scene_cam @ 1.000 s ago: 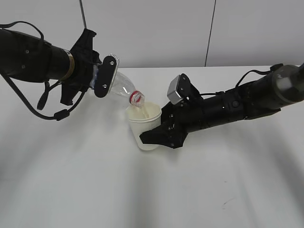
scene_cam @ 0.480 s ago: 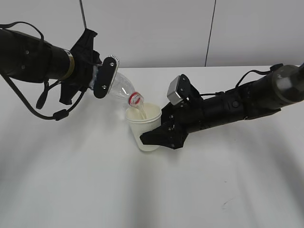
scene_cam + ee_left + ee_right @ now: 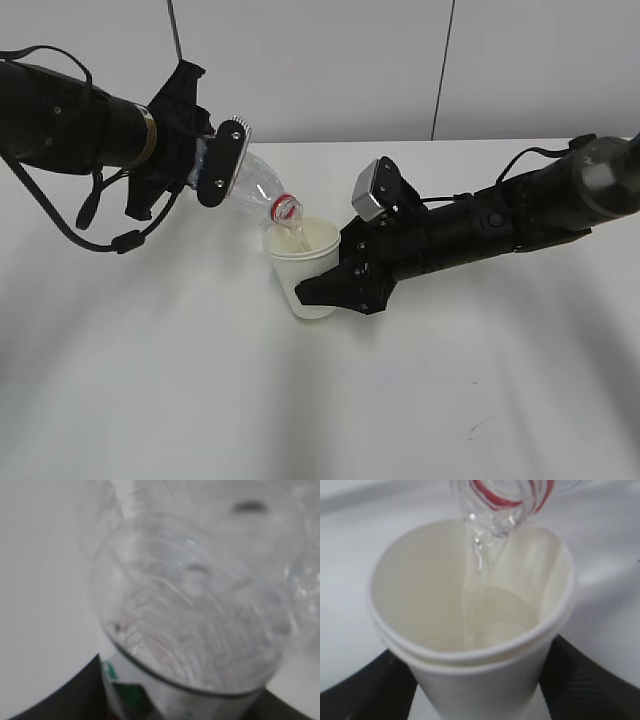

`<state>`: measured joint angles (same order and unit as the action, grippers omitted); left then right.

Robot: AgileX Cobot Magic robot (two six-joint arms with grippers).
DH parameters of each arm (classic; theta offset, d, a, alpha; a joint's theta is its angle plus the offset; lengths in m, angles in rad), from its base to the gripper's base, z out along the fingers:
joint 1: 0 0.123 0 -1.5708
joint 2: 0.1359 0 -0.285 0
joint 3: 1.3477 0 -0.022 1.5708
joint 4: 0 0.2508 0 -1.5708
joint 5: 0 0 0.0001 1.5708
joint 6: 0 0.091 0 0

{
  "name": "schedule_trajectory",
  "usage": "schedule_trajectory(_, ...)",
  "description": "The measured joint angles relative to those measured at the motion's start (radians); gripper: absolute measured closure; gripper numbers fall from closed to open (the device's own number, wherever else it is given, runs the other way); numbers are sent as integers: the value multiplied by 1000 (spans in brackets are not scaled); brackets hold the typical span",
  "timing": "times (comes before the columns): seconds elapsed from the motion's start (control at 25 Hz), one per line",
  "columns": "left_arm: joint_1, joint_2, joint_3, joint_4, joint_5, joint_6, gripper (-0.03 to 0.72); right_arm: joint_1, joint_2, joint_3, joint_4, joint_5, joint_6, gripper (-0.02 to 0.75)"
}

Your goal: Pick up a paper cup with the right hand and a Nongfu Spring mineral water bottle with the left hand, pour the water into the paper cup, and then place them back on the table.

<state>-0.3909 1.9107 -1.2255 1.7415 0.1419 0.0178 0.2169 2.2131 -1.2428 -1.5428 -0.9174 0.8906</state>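
My left gripper [image 3: 215, 160] is shut on the clear Nongfu Spring mineral water bottle [image 3: 258, 185], which is tipped mouth-down to the right, its red neck ring [image 3: 287, 207] over the paper cup [image 3: 305, 270]. A thin stream of water [image 3: 470, 590] runs from the bottle's mouth [image 3: 495, 522] into the cup [image 3: 470, 630]. My right gripper [image 3: 325, 285] is shut on the cup's wall, holding it upright just above the table [image 3: 200, 380]. In the left wrist view the bottle [image 3: 195, 615] fills the frame, its label at the bottom between the black fingers [image 3: 60, 700].
The white tabletop [image 3: 450, 400] spreads around both arms. A small dark scuff mark [image 3: 478, 428] lies at the front right. A white wall with a dark vertical seam [image 3: 442, 70] stands behind the table.
The water goes on running into the cup. Neither arm has visibly moved.
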Motion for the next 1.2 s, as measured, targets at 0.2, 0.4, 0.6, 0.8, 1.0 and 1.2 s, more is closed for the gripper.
schedule_trajectory(0.2,0,0,0,2,0,0,357,0,0,0,0,0,0,216)
schedule_trajectory(0.4,0,0,0,5,0,0,357,0,0,0,-1,0,0,216)
schedule_trajectory(0.6,0,0,0,9,0,0,357,0,0,0,-2,0,0,216)
schedule_trajectory(0.8,0,0,0,10,-1,0,357,0,0,0,-2,0,0,216)
schedule_trajectory(1.0,0,0,0,11,-1,0,357,0,0,0,-2,0,0,216)
schedule_trajectory(1.2,0,0,0,13,-1,-1,358,0,0,0,-2,0,0,216)
